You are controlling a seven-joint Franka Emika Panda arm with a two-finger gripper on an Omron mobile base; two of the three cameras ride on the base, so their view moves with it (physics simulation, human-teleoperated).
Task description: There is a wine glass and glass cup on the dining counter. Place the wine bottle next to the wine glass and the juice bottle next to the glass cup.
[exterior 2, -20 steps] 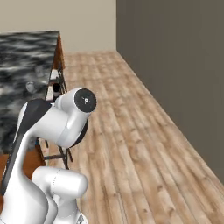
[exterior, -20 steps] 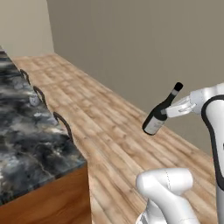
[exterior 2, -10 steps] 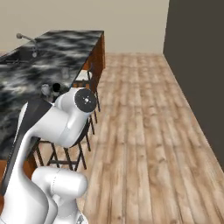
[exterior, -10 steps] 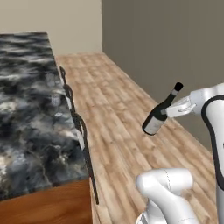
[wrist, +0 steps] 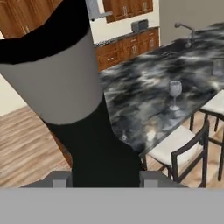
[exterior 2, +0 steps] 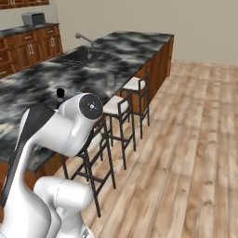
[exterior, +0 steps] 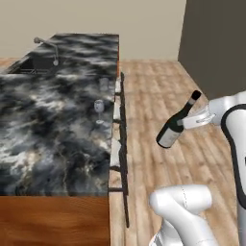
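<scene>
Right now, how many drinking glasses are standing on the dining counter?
2. The wine glass stands near the stool-side edge of the dining counter; the glass cup stands further along that edge, toward the sink. Others may be hidden outside these views.

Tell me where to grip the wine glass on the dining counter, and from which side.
Probably its bowl, level, from the stools' side of the dining counter: the wine glass stands upright near that edge, and its stem is thin. The tool is shut on the wine bottle, so free it first.
</scene>
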